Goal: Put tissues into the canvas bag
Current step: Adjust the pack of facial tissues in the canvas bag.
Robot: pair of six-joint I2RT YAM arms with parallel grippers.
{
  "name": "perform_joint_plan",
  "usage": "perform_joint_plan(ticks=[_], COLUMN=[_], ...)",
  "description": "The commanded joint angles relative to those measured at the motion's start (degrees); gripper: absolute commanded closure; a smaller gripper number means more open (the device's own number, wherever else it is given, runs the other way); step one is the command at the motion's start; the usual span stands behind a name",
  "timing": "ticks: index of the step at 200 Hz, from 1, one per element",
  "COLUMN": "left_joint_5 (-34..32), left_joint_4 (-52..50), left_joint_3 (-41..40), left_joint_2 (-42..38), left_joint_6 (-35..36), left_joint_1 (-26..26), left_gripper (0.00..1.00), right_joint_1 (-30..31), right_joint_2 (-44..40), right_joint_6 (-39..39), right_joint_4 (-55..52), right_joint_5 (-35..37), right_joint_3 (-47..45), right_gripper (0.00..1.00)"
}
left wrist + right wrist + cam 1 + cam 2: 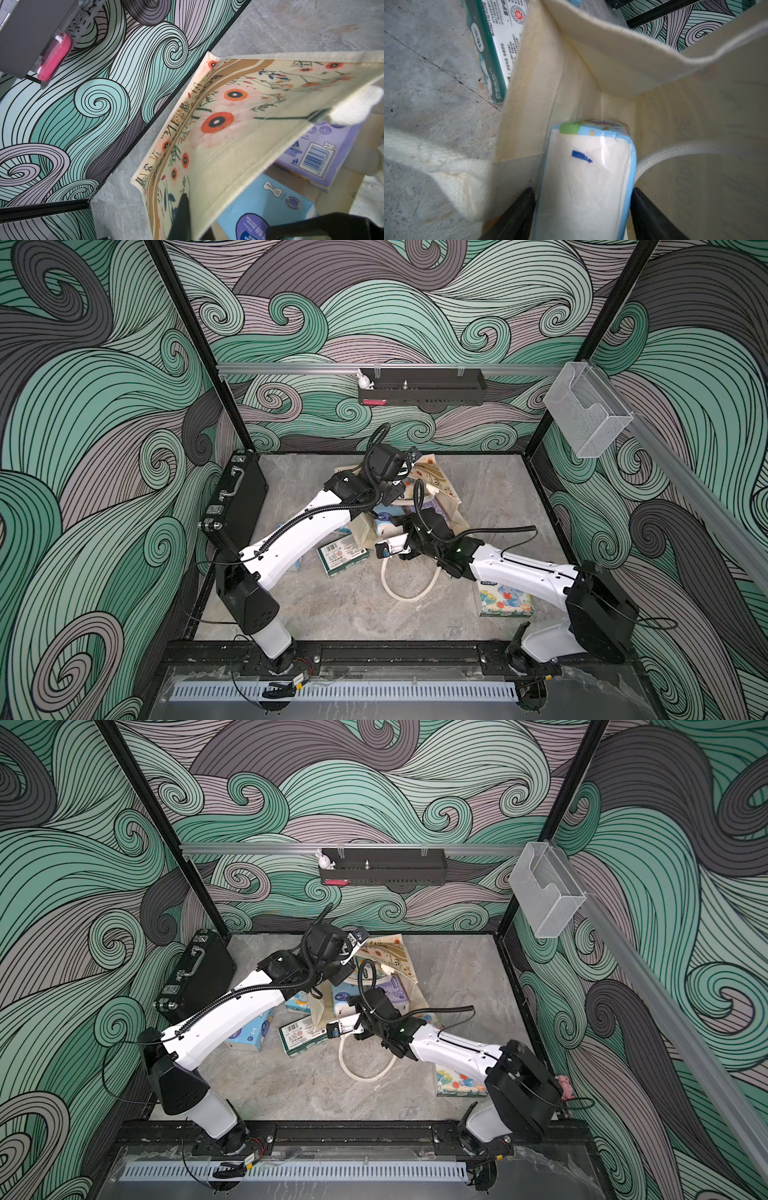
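We are clamping the light blue pack [591,176] between the wide-standing jaws of the right gripper [583,191], its front end inside the canvas bag [436,481] lying at the centre of both top views. The left gripper [226,214] is pinching the bag's upper wall, jaws fully together, propping the mouth up. If that pinch slips, we are expecting fabric to drop onto the pack. The looped handle [695,145] beside it may snag, and by releasing this shallow we are risking it sliding out.
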Motion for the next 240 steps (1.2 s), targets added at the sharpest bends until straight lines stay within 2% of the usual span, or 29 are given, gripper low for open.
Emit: perform_joint_plan(ticks=[1, 19, 45, 81, 112, 169, 197, 220, 240], left_joint_5=[0.05, 0.14, 0.06, 0.03, 0.4, 0.29, 0.29, 0.61, 0.92], left_joint_4=[-0.19, -0.26, -0.37, -0.27, -0.46, -0.1, -0.02, -0.1, -0.15], left_joint_3=[2.89, 2.96, 3.05, 2.88, 2.97, 2.44, 2.26, 2.35, 2.42], left_joint_2=[-2.44, -2.31, -2.32, -2.44, -2.7, -3.24, -3.2, -3.41, -3.49], left_joint_6=[-0.83, -0.92, -0.84, -0.57, -0.58, -0.05, 0.09, -0.09, -0.14], left_joint_1=[0.35, 0.35, 0.35, 0.37, 0.35, 0.44, 0.44, 0.44, 0.44], left_gripper=[1.0, 1.0, 1.0, 1.0, 1.0, 1.0, 1.0, 1.0, 1.0], right_joint_1=[0.47, 0.6, 0.75, 0.96, 0.74, 0.48, 0.04, -1.25, -3.15], right_joint_2=[3.37, 5.97, 8.65, 3.96, 5.5, 7.09, 6.89, 7.46, 10.5], right_joint_6=[-1.14, -1.45, -0.22, 0.1, -2.99, -5.64, -6.99, -4.79, -3.96], right_joint_4=[1.46, 3.0, 5.22, 11.52, 16.93, 26.66, 26.07, 23.49, 24.16], right_joint_5=[4.11, 5.5, 9.68, 11.44, 15.15, 16.98, 16.56, 14.82, 10.88], right_joint_3=[1.47, 3.07, 5.6, 2.62, 3.74, 3.58, 4.57, 6.19, 7.16], right_gripper=[0.28, 0.36, 0.64, 0.81, 0.87, 0.87, 0.85, 0.84, 0.8])
